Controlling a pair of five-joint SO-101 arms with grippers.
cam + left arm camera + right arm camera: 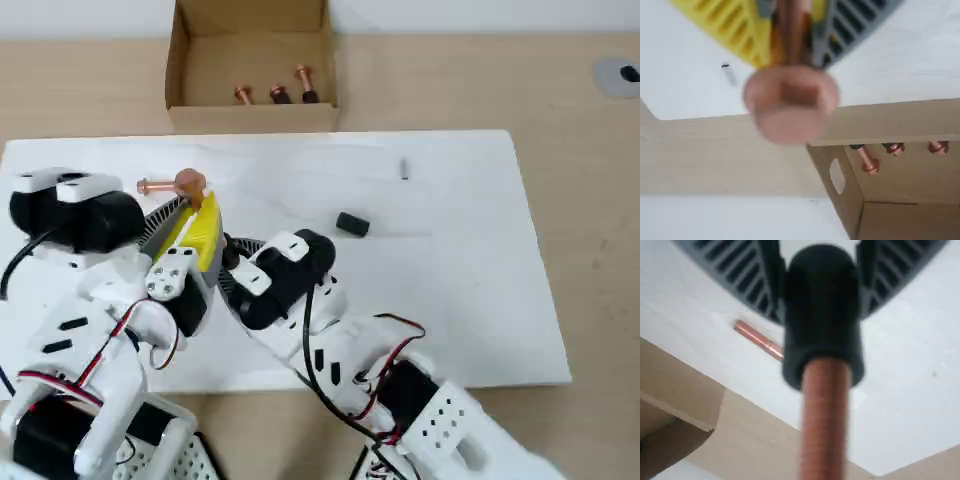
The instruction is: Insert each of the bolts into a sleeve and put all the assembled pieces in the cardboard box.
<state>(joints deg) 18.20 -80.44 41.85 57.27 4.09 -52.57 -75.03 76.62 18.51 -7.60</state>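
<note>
Surface: white sheet point(450, 280) on wooden table point(580, 200). Cardboard box point(178, 70) at far edge, three assembled pieces point(275, 93) inside. Left gripper point(790, 57) clamps bolt point(790, 102). Right gripper point(822, 315) clamps sleeve point(822, 355); copper shaft point(822, 430) protrudes, end cut off.

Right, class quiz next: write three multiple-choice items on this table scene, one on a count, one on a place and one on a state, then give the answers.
1. How many assembled pieces lie in the cardboard box?
A) one B) three C) five
2. Where is the loose black sleeve?
A) on the white mat B) in the box C) on the bare wood
3. The left gripper is:
A) open and empty B) shut on a black sleeve C) shut on a copper bolt

Answers: B, three copper heads show in the box; A, it lies on the mat, apart from both arms; C, the left wrist view shows it clamped on the bolt's shaft.
</note>
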